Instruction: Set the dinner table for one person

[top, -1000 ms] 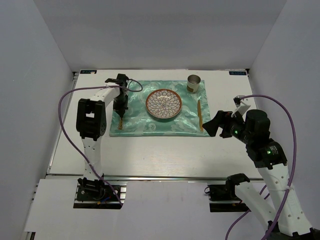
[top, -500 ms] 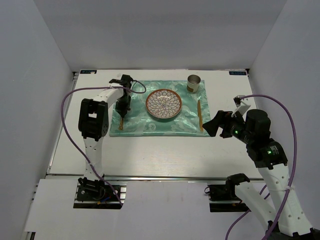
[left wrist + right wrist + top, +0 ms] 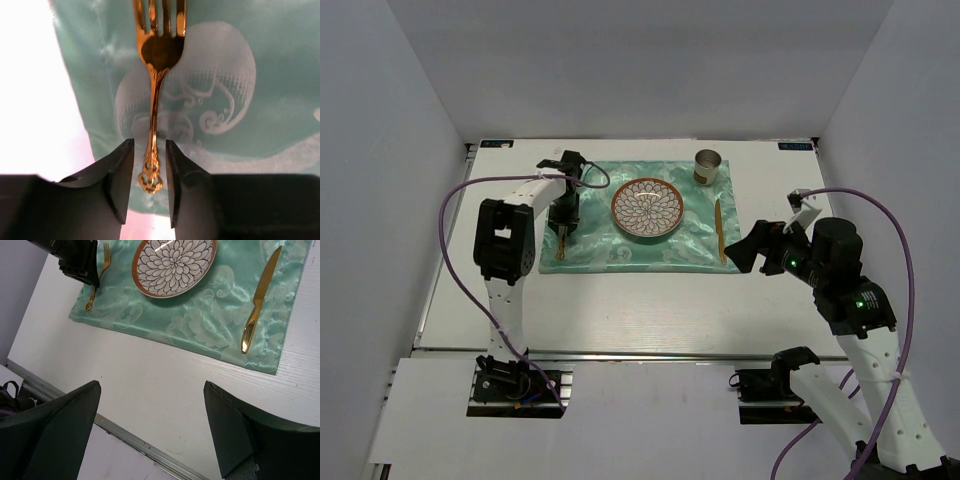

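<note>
Left gripper (image 3: pixel 148 155) points down, narrowly parted around the handle of the gold fork (image 3: pixel 159 50).

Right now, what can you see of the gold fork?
The fork is shiny gold metal, with a slim handle ending in an ornate knob; its tine tips run out of the left wrist view. It lies flat on the mint-green patterned placemat near the mat's left edge, left of the flowered plate, tines pointing to the far side of the dinner table. The left claw straddles the handle's lower end, slightly open, a thin gap showing on each side, so neither finger seems to touch it.
</note>
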Tool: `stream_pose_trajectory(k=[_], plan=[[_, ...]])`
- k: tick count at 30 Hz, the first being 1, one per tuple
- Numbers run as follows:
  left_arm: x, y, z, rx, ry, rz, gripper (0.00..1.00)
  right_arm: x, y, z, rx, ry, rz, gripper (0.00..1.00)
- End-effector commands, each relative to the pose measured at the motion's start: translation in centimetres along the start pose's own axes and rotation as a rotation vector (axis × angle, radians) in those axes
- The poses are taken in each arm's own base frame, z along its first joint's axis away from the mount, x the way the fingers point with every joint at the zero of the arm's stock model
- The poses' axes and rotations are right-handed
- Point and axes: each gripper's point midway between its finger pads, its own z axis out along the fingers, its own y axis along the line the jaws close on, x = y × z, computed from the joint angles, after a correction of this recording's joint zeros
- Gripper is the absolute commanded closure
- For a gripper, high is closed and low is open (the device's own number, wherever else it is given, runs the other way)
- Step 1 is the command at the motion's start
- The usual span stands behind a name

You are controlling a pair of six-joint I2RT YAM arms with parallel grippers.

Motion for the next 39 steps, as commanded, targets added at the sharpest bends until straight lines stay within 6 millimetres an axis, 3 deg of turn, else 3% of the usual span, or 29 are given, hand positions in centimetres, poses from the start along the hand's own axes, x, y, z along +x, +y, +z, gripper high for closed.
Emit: stream_pose_trajectory(k=[1, 2, 3, 4, 5, 7, 8, 9, 10, 11, 13, 14, 16, 17, 20, 26, 32, 39], plan=[[-2.2, 0.7, -5.0, 0.021, -0.142, -0.056, 0.57, -2.0, 1.2, -0.8, -0.034, -0.054, -0.017, 0.11], [-2.3, 0.8, -5.6, 0.024, -0.154, -0.072, 0.55, -2.1, 1.1, -0.8, -0.027, -0.057, -0.021, 0.11], [-2.4, 1.0, -6.2, 0.021, -0.168, -0.08, 0.37, -2.1, 1.0, -0.9, -0.019, -0.053, -0.022, 0.11], [-2.9, 1.6, -8.2, 0.022, -0.222, -0.116, 0.12, -2.4, 1.0, -1.1, -0.013, -0.06, -0.028, 0.11], [-3.0, 2.0, -9.3, 0.019, -0.249, -0.137, 0.02, -2.9, 0.7, -1.2, 0.013, -0.07, -0.039, 0.11], [-2.5, 3.3, -11.1, 0.021, -0.288, -0.229, 0.02, -3.1, 0.0, -1.7, 0.065, -0.066, -0.04, 0.11], [-2.6, 4.1, -14.5, 0.043, -0.38, -0.275, 0.02, -4.2, -0.3, -2.4, 0.108, -0.096, -0.045, 0.11], [-2.1, 4.8, -15.8, 0.039, -0.419, -0.303, 0.02, -4.5, -0.5, -2.8, 0.13, -0.097, -0.042, 0.11], [-0.5, 5.4, -16.0, 0.022, -0.424, -0.341, 0.02, -4.2, -0.9, -3.4, 0.163, -0.08, -0.036, 0.11], [0.3, 7.0, -19.2, 0.019, -0.522, -0.4, 0.02, -5.1, -1.1, -4.3, 0.201, -0.105, -0.047, 0.11], [3.0, 7.1, -19.7, 0.032, -0.529, -0.435, 0.02, -5.0, -2.4, -5.3, 0.287, -0.093, -0.055, 0.11], [4.8, 8.3, -21.7, 0.025, -0.565, -0.475, 0.02, -5.6, -3.3, -6.2, 0.354, -0.117, -0.062, 0.11], [7.0, 8.7, -21.7, 0.031, -0.565, -0.486, 0.02, -5.5, -4.3, -7.2, 0.428, -0.123, -0.06, 0.11], [8.3, 9.6, -23.1, 0.029, -0.603, -0.504, 0.02, -5.7, -4.2, -7.6, 0.427, -0.132, -0.063, 0.11], [11.5, 11.1, -24.4, 0.0, -0.616, -0.514, 0.02, -5.7, -3.9, -8.9, 0.432, -0.14, -0.066, 0.11], [16.0, 12.0, -25.7, 0.021, -0.626, -0.497, 0.02, -4.3, -3.7, -11.1, 0.436, -0.139, -0.08, 0.11], [18.8, 11.2, -27.6, 0.16, -0.723, -0.49, 0.02, -2.4, -4.3, -12.7, 0.457, -0.144, -0.073, 0.11], [19.2, 11.2, -28.7, 0.18, -0.731, -0.487, 0.02, -1.2, -4.7, -13.1, 0.464, -0.145, -0.069, 0.11]])
